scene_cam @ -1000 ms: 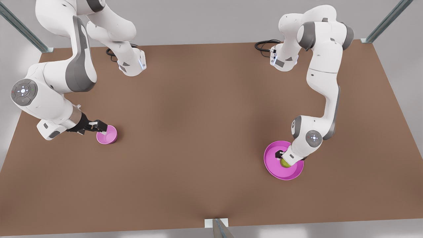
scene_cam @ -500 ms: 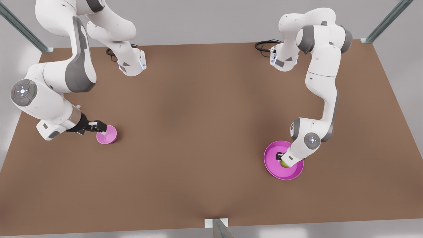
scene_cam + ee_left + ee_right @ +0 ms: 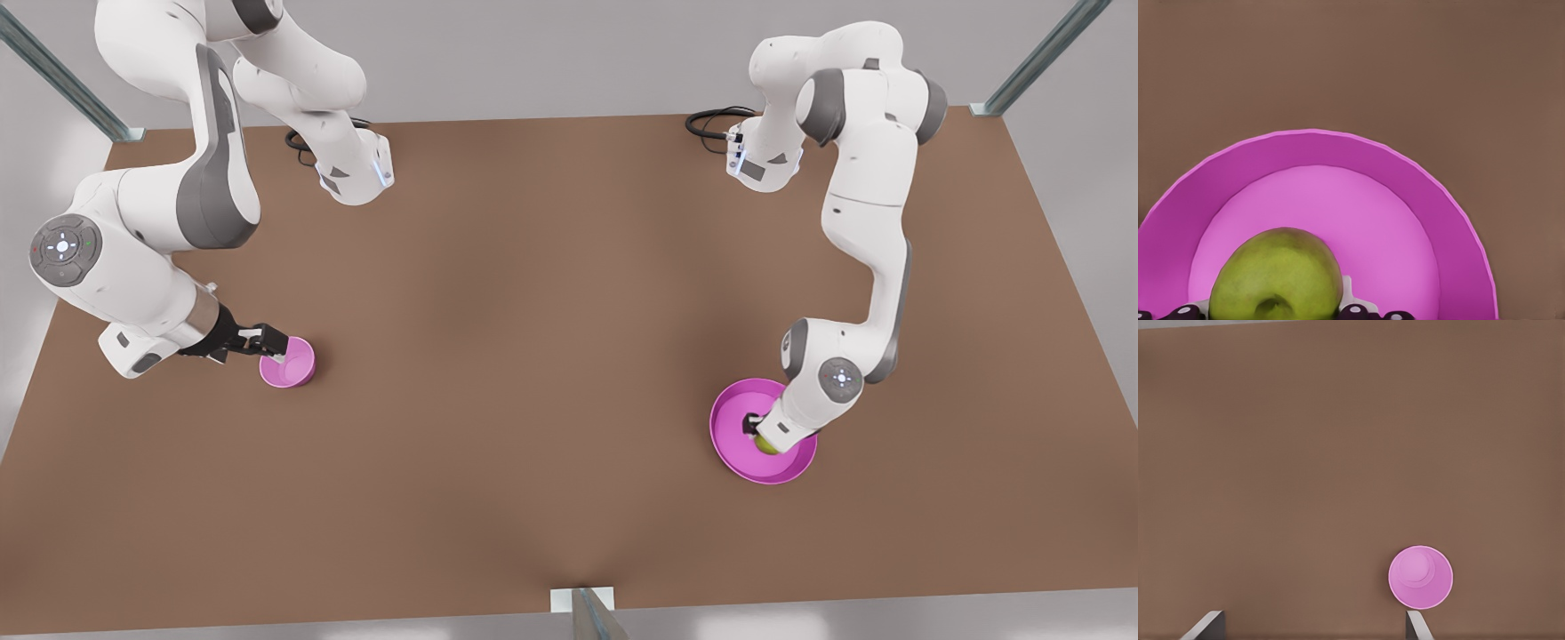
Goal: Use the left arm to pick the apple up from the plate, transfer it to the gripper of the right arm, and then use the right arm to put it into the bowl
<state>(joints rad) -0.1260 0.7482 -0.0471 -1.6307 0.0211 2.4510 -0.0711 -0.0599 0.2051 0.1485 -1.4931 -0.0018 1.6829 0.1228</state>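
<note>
The yellow-green apple [image 3: 1275, 280] lies on the wide pink plate [image 3: 1338, 150] at the front view's right. There the apple [image 3: 767, 444] peeks out from under the left arm's wrist, above the plate [image 3: 742, 464]. My left gripper [image 3: 757, 430] is down over the apple and closed on it. Its black fingers [image 3: 1355, 311] stand against either side of the fruit. At the front view's left, my right gripper [image 3: 277, 354] hovers open at the edge of the small pink bowl [image 3: 298, 364]. The right wrist view looks down on the bowl [image 3: 1420, 577] beside one of the fingertips [image 3: 1417, 623].
The brown table [image 3: 533, 356] stretches wide between the two dishes. Both arm bases [image 3: 356, 173] and their cables sit at the far edge. Metal frame posts [image 3: 1040, 58] stand at the far corners, and a bracket [image 3: 582, 604] sits at the near edge.
The left arm has sunk lower onto the plate, and its wrist now covers more of the apple. The right arm has stayed still at the bowl.
</note>
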